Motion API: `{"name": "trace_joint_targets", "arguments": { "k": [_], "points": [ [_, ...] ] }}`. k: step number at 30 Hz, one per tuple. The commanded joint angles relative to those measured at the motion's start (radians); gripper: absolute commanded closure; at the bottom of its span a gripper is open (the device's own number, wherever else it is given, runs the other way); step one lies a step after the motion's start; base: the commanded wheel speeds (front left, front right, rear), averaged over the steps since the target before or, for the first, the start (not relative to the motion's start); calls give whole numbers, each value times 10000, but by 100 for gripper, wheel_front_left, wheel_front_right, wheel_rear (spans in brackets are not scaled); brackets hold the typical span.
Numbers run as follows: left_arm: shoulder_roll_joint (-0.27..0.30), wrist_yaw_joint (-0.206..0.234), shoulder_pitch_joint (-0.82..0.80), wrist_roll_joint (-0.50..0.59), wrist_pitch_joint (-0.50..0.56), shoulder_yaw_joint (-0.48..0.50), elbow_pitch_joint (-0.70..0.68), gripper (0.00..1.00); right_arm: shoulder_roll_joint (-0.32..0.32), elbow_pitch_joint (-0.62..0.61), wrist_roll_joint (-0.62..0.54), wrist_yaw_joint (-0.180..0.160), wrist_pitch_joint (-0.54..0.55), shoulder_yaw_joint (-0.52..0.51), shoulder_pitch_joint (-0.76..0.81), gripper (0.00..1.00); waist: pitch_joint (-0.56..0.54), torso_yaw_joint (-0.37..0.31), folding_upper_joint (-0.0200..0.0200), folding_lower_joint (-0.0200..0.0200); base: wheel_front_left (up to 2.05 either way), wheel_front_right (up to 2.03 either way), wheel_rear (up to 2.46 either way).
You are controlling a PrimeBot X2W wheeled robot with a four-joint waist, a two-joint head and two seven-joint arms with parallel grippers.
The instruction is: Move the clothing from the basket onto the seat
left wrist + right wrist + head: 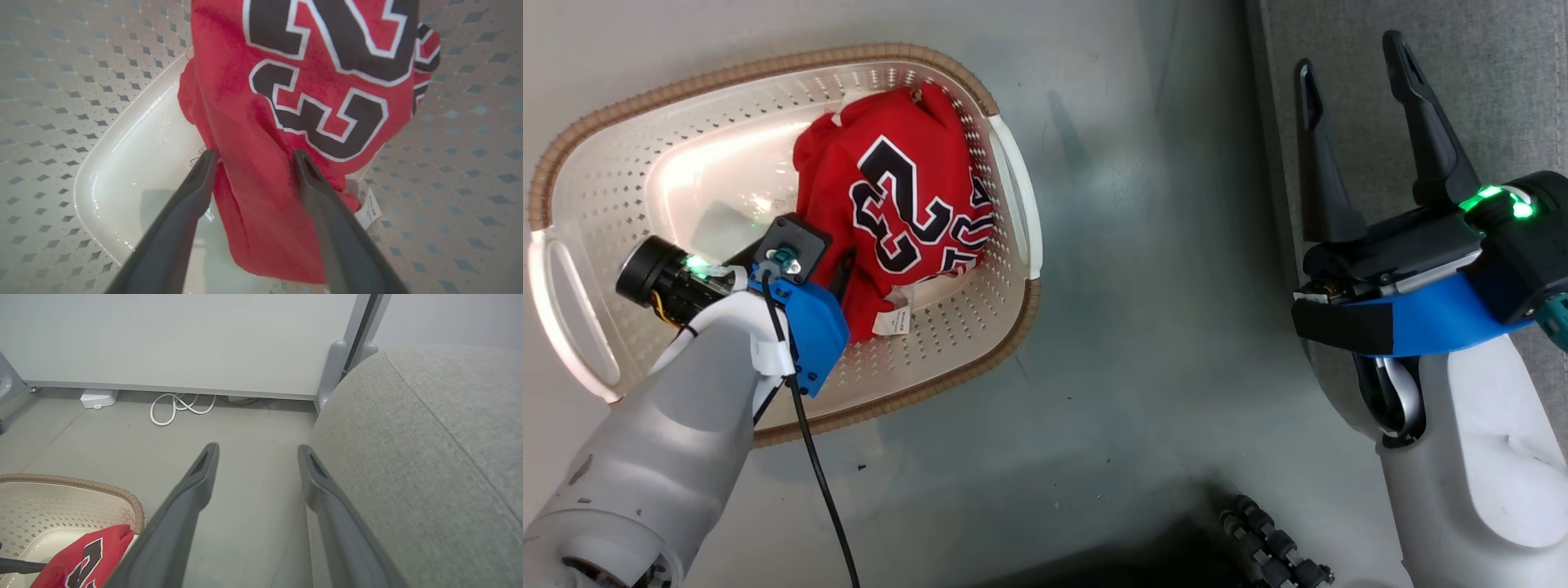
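2 fingers (192, 192) of the left claw (253, 157) stand wide apart inside the basket (768, 69), with a fold of the jersey (245, 122) lying between them. They hold nothing, and whether the tips touch the cloth is hard to tell. In the head view the wrist and its blue mount hide most of these fingers, and the pale forearm (662, 457) covers the basket's near rim.

The jersey is bright red and crumpled, and lies in the basket's right half. A black "23" edged in white reads clearly in the head view; in the left wrist view the top edge cuts off the 2. A bit of white trim shows at its far edge, and I cannot tell whether the red folds are 1 garment or 2. A white tag (892, 320) sticks out at the near side, its print too small to read.

The right claw (1352, 57) is wide open and empty, raised over the floor (1143, 327) just beside the edge of the grey seat (429, 457), well apart from the basket. The seat runs out of frame on the right. In the right wrist view, the picture's corner cuts off the basket and jersey, and a white cable (179, 406) loops by the wall
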Motion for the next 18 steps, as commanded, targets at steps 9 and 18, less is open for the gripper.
{"name": "trace_joint_targets", "arguments": {
  "k": [9, 18],
  "points": [
    [-74, -8, -505, -502, 147, -633, 268, 0, 52, -90, -51, 1, -34, 0, -219, 0, 420, -63, 0, -1, 0, 0, 0],
    [-90, -8, -633, -895, 161, -1228, 301, 100, 68, -10, -72, 1, -34, -61, -269, 0, 415, -49, 0, -1, 0, 0, 0]
  ]
}}
